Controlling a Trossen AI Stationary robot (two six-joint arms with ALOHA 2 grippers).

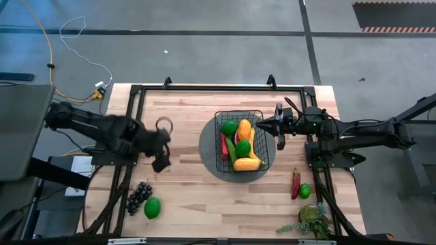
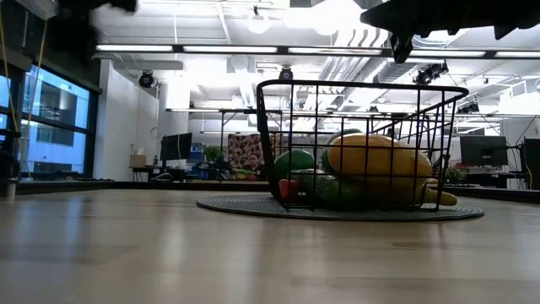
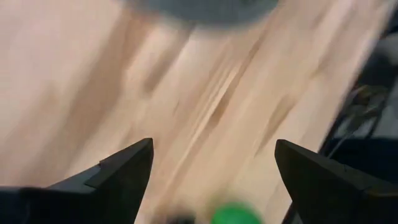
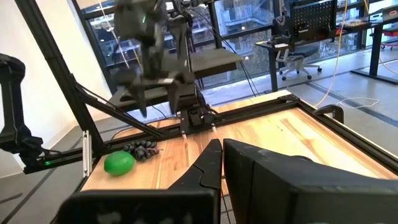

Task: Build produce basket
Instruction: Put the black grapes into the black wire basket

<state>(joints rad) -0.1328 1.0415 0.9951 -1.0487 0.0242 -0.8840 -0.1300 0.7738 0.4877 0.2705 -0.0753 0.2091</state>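
One wooden table (image 1: 191, 197) faces an office.

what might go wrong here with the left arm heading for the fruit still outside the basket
The left tool is open and blurred mid-swing, so it may overshoot the round green fruit and knock it rolling. The purple grape bunch lies right against that fruit, so a grab may catch both. The black wire-mesh basket already looks heaped; additions could spill.

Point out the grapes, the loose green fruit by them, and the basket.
grapes (image 1: 139, 197), high view, middle of the bunch.
green fruit (image 1: 152, 207), high view, centre of its top.
basket (image 1: 238, 113), high view, far rim wire.
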